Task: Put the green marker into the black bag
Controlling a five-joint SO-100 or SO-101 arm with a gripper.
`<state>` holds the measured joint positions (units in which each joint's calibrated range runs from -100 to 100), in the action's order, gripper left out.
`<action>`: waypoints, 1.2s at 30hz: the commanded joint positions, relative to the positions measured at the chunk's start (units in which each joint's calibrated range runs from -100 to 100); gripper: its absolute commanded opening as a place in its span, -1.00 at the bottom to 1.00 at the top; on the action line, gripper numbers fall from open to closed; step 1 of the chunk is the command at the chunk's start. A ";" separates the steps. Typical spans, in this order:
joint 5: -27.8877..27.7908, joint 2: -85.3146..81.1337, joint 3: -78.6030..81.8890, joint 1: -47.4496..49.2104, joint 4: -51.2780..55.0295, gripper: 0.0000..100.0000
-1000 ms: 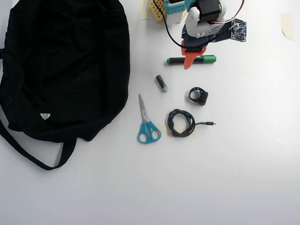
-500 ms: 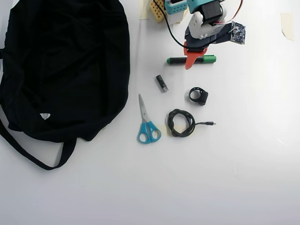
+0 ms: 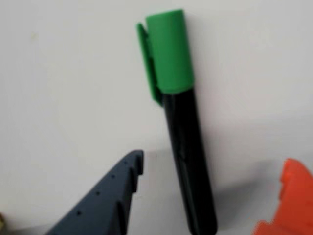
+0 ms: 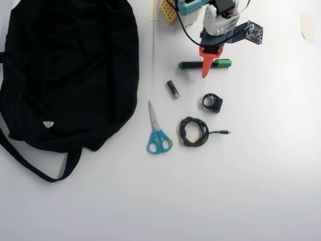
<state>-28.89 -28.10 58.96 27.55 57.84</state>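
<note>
The green marker [image 4: 190,65] lies flat on the white table, black barrel to the left and green cap to the right in the overhead view. My gripper [image 4: 205,68] hangs over its middle, and the orange finger crosses the barrel. In the wrist view the green marker [image 3: 188,147] runs upright between the dark blue finger [image 3: 115,196] on the left and the orange finger [image 3: 288,200] on the right. My gripper [image 3: 215,161] is open and neither finger touches the marker. The black bag [image 4: 70,70] fills the left side, well away from the gripper.
Below the marker lie a small battery [image 4: 173,89], blue-handled scissors [image 4: 157,131], a coiled black cable [image 4: 194,131] and a small black ring part [image 4: 212,102]. The bag's strap [image 4: 30,165] loops toward the lower left. The arm's base [image 4: 188,7] stands at the top edge.
The wrist has come down toward the table and the orange finger now points straight down across the marker. The marker and the other objects have not moved.
</note>
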 commanded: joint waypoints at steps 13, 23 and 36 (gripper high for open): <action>-0.58 -0.36 0.88 0.64 -0.21 -0.32; -5.20 10.26 -5.14 -0.78 -0.30 -0.31; -8.29 19.56 -8.92 -2.72 0.30 -0.33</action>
<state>-37.00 -8.84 49.76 25.28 57.66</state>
